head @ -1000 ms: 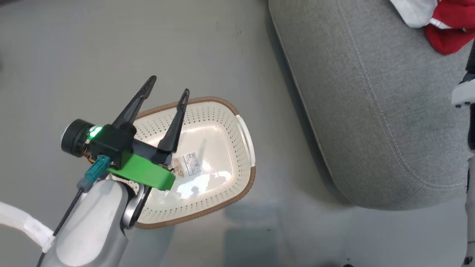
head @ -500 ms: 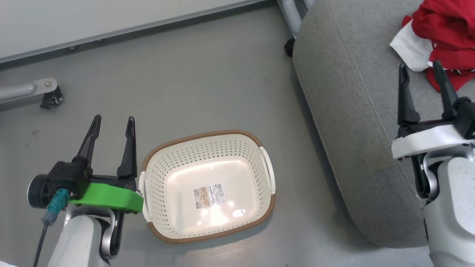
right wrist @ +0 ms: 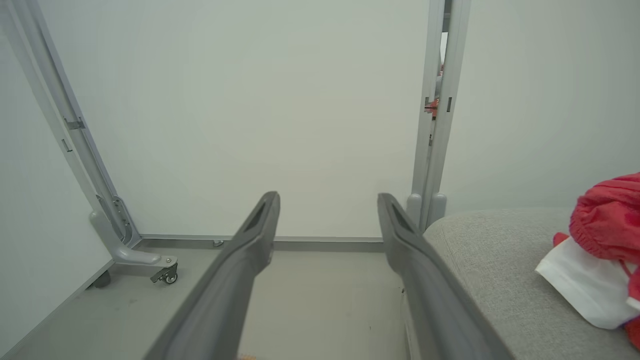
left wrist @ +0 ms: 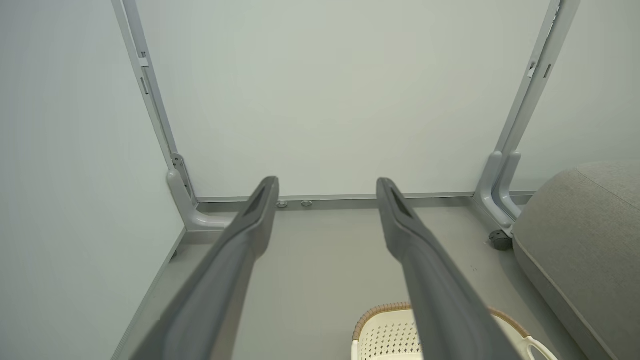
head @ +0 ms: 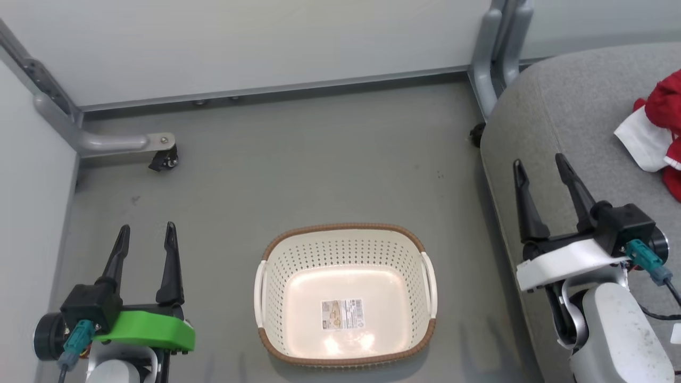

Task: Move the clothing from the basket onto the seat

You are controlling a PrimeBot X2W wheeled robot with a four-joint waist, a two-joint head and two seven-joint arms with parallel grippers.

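Withdrawing noted: left gripper [head: 147,229], over basket [head: 340,227] a second ago, is now parked beside it, jaws wide, nothing held. Right gripper [head: 537,160] is likewise spread, empty, at seat [head: 574,106] edge. Basket is emptied; clothing [head: 665,111] is heaped on seat. Task is judged complete.

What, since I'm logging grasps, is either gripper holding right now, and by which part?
Nothing. The left gripper and right gripper both stand open and empty; the clothing lies on the seat.

Lab bay walled by wheeled white panels [head: 266,48]
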